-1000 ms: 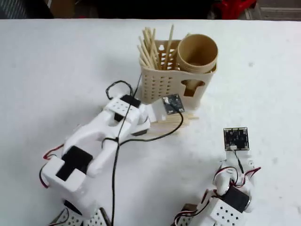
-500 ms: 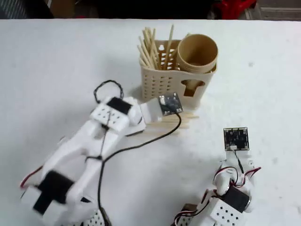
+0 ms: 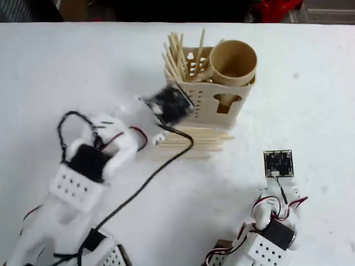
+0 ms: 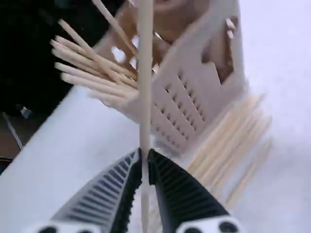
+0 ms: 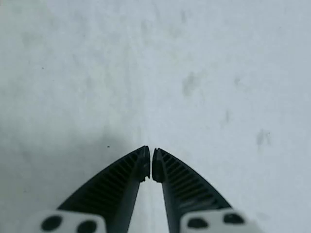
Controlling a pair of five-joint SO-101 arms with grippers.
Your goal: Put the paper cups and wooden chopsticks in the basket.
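White table [image 3: 66, 61] carries everything here. At about eight o'clock on it lies the left arm [image 3: 83, 166], pointing toward one o'clock, where the basket is. The left claw [image 4: 145, 154] is pinching one wooden chopstick [image 4: 145, 82] between its two tips. The stick runs straight forward from the tips, toward the left side of the basket. The cream basket [image 3: 202, 102] stands at twelve o'clock on the table. In its left side stands a bundle of chopsticks [image 3: 178, 52], most of them leaning to eleven o'clock. In its right side sit the paper cups [image 3: 233, 61], nested and with the mouth up. Just beside the basket's foot, at its six o'clock, a heap of loose chopsticks [image 3: 199, 141] lies flat on the table, running from nine to three o'clock. At five o'clock on the table rests the right arm [image 3: 274, 227], well apart from the basket. The right claw [image 5: 149, 164] is pressed together with nothing between its tips, above bare table.
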